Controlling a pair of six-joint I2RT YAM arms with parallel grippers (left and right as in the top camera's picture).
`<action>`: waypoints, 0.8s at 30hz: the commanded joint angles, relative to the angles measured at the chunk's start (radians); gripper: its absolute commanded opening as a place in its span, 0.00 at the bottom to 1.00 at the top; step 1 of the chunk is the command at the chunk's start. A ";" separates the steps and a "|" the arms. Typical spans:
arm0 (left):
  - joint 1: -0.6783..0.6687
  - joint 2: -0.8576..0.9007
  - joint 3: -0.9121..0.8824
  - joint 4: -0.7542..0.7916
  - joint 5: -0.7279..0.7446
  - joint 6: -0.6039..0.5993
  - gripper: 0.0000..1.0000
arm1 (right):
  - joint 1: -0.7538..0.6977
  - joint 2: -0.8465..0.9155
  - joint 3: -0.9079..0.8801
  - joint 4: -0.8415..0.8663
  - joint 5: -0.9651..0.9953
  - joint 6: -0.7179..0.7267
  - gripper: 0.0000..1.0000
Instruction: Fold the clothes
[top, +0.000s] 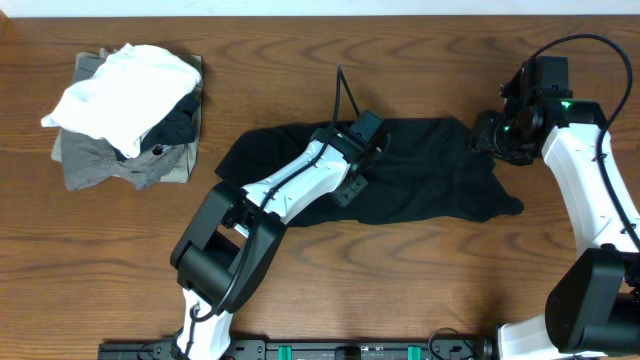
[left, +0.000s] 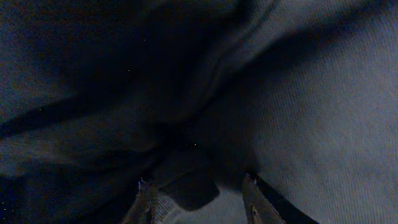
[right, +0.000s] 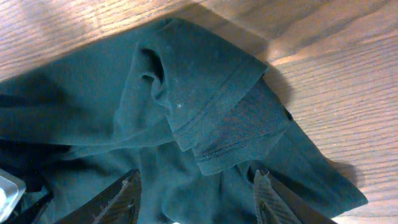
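A crumpled black shirt (top: 430, 180) at the wooden table's (top: 300, 40) centre is overhung by the left end effector (left: 198, 196) and right end effector (right: 198, 190), both released.

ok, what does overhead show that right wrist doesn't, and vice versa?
Only overhead: the pile of clothes, a white garment over grey and black ones, at the image's left; both white arms; the left gripper down on the middle of the dark fabric shirt.
Only right wrist: the shirt's stitched sleeve hem, folded over itself, and the right gripper standing open above it.
Both: the dark shirt spread on the brown wooden table.
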 joint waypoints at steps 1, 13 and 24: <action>0.000 -0.008 0.001 0.024 -0.023 -0.032 0.46 | -0.002 -0.023 0.006 -0.001 0.002 -0.009 0.56; 0.000 0.004 0.005 0.027 -0.238 -0.047 0.06 | -0.002 -0.023 0.006 -0.001 0.002 -0.009 0.56; 0.009 -0.216 0.027 -0.080 -0.264 -0.047 0.06 | -0.002 -0.023 0.006 -0.005 0.035 -0.017 0.64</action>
